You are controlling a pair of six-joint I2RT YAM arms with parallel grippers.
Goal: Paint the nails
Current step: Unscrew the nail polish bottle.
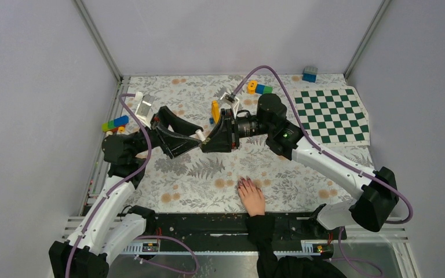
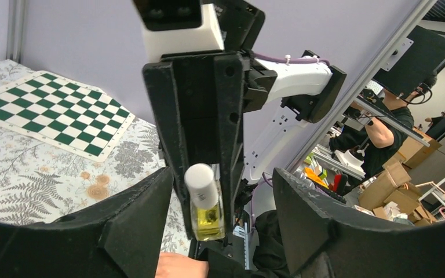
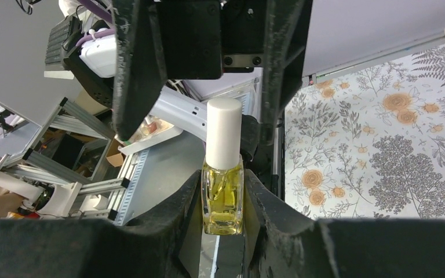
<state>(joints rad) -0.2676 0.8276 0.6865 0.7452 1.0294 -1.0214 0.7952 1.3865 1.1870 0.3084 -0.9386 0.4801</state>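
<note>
Above the middle of the flower-printed tablecloth the two arms met nose to nose. The right gripper was clenched on the glass body of a small nail-polish bottle of yellow liquid, one finger pressed against each side, so that the bottle pointed its white cap at the other arm. The left gripper stood released – its fingers were spread to either side of the cap, with a gap showing on both sides in the right wrist view, and they touched nothing that I could see.

At the near edge of the cloth lay a pale hand in a black sleeve, palm down, fingers pointing towards the far side. Its nails were dark purplish red and sat at the far end of the hand, well apart from the bottle and lower than both grippers.

A green-and-white chequered mat lay on the far right of the table. Toy bricks sat near its far-left corner – more bricks lay by the left wall.
</note>
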